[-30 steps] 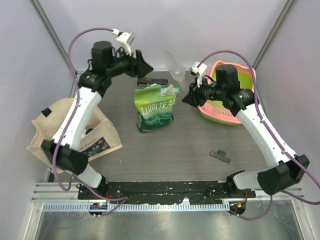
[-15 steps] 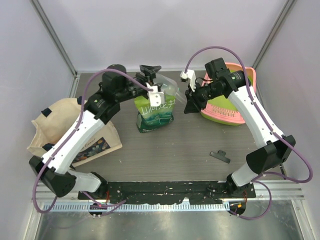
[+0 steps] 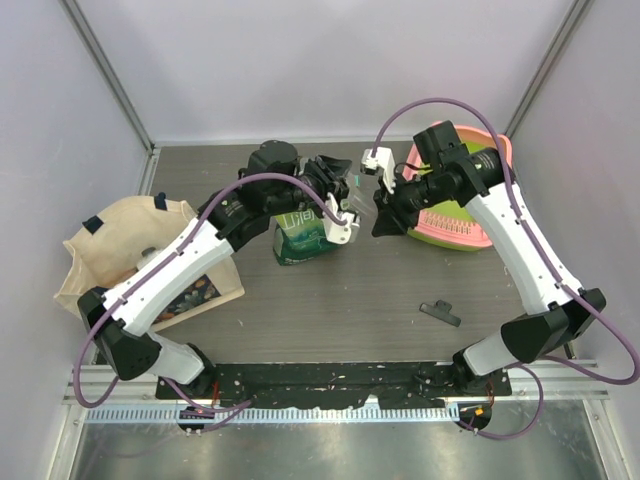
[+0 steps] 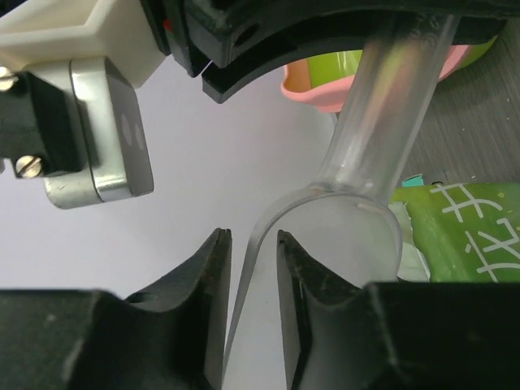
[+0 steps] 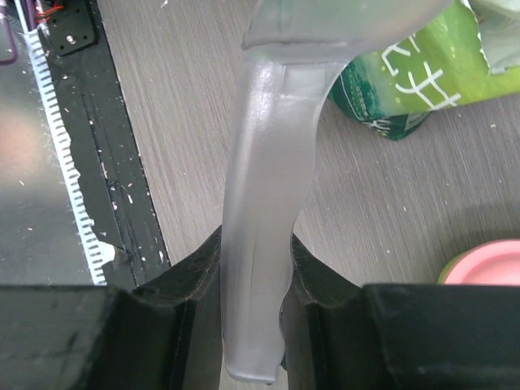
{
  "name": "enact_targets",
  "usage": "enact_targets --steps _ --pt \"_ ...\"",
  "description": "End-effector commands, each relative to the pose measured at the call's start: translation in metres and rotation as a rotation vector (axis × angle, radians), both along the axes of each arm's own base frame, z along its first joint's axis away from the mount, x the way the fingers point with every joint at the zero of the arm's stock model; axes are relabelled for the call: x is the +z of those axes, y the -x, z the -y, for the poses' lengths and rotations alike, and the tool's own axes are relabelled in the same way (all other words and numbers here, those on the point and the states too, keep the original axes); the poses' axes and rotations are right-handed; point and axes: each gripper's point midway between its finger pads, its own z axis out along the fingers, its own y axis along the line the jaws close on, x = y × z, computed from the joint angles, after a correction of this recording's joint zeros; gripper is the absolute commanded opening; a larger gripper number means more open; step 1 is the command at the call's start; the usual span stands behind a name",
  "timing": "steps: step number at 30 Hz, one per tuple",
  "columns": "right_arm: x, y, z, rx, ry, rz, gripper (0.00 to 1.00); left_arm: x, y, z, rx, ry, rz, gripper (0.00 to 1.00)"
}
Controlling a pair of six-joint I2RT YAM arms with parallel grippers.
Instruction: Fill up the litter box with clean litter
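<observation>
1. Right gripper [image 5: 256, 244]: jaws clamped on the handle of the clear scoop [image 5: 264, 219], held above the bench [image 3: 350, 290].
2. Left gripper [image 4: 250, 244]: jaws narrowly apart, the thin rim of the scoop bowl between them; contact cannot be told.
3. Litter box [image 3: 452, 226]: on the bench at the far right, beneath the right arm, pink rim and green basin showing.
4. Green bag [image 3: 305, 235]: upright near centre, under the left gripper and just below the scoop bowl.
5. Tote bag [image 3: 110, 250]: at the left edge, well apart from the litter box.
</observation>
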Motion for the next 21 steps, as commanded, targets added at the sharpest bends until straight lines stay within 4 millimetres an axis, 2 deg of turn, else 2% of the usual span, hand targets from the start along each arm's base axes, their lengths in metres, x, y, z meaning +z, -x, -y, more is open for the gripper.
enact_targets --steps 1,3,4,5,7,8,9,10,11,12,13,14,15,16,17,18,19,21 --pt "0.024 0.008 0.001 0.018 -0.046 0.097 0.02 -0.001 -0.016 -0.004 0.074 -0.064 0.065 0.27" --pt "0.028 0.004 0.003 -0.016 -0.043 0.116 0.09 -0.003 -0.022 -0.008 0.116 -0.069 0.058 0.13" --pt "0.031 0.0 0.004 -0.051 -0.046 0.122 0.3 -0.003 -0.025 -0.01 0.138 -0.061 0.051 0.08" --pt "0.036 -0.006 0.008 -0.118 -0.059 0.108 0.41 -0.003 -0.027 -0.012 0.163 -0.048 0.035 0.01" --pt "0.063 -0.018 0.01 -0.196 -0.137 0.16 0.62 0.002 -0.034 -0.02 0.253 0.025 -0.021 0.0" --pt "0.075 -0.03 0.023 -0.259 -0.179 0.172 0.69 0.004 -0.036 -0.022 0.283 0.053 -0.05 0.0" --pt "0.097 -0.04 0.027 -0.309 -0.255 0.197 0.75 0.002 -0.036 -0.024 0.329 0.117 -0.135 0.0" --pt "0.115 -0.04 0.031 -0.326 -0.321 0.217 0.89 0.012 -0.038 -0.029 0.377 0.168 -0.163 0.0" --pt "0.128 -0.048 0.038 -0.386 -0.368 0.229 0.98 0.015 -0.039 -0.031 0.404 0.205 -0.202 0.0" --pt "0.149 -0.065 0.051 -0.481 -0.457 0.257 1.0 0.014 -0.037 -0.031 0.422 0.238 -0.263 0.0" --pt "0.162 -0.067 0.057 -0.512 -0.51 0.27 1.0 0.028 -0.038 -0.036 0.48 0.324 -0.322 0.0" --pt "0.17 -0.068 0.06 -0.507 -0.562 0.256 1.0 0.028 -0.038 -0.035 0.496 0.351 -0.371 0.0" --pt "0.182 -0.08 0.07 -0.536 -0.612 0.283 1.0 0.021 -0.038 -0.033 0.514 0.35 -0.424 0.0" --pt "0.188 -0.08 0.072 -0.578 -0.678 0.191 1.0 0.03 -0.036 -0.031 0.528 0.421 -0.49 0.0" --pt "0.186 -0.08 0.065 -0.538 -0.708 0.122 1.0 0.032 -0.036 -0.028 0.535 0.453 -0.53 0.0" --pt "0.188 -0.087 0.071 -0.546 -0.742 0.103 1.0 0.024 -0.039 -0.024 0.554 0.461 -0.582 0.0" --pt "0.187 -0.088 0.072 -0.552 -0.775 0.025 1.0 0.035 -0.038 -0.022 0.56 0.531 -0.643 0.0" --pt "0.179 -0.088 0.068 -0.5 -0.804 -0.029 1.0 0.033 -0.034 -0.013 0.543 0.531 -0.716 0.0"
